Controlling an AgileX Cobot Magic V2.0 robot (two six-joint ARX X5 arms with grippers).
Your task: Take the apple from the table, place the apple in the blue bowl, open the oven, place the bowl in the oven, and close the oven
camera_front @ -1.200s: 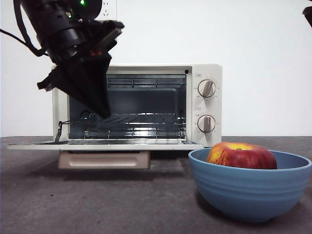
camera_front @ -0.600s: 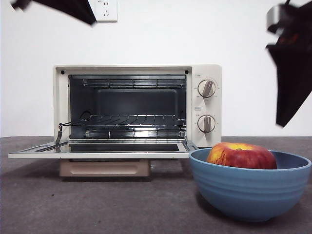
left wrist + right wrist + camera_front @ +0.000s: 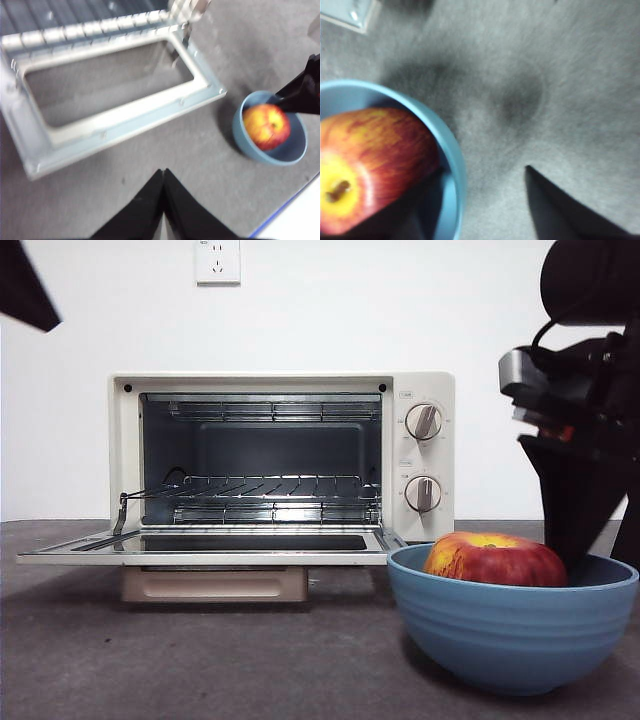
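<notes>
Right gripper: jaws spread, straddling rim of blue bowl; apple inside bowl, beside open oven. Left gripper: clenched, clear. Risk: one-sided rim grip tips bowl, apple rolls out

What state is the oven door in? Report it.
Open: the oven door lies folded down flat, its wire rack exposed.

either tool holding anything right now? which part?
Nothing held. The left tool is shut on nothing, high above the table. The right tool is open, straddling the bowl rim beside the apple, not closed on it.
</notes>
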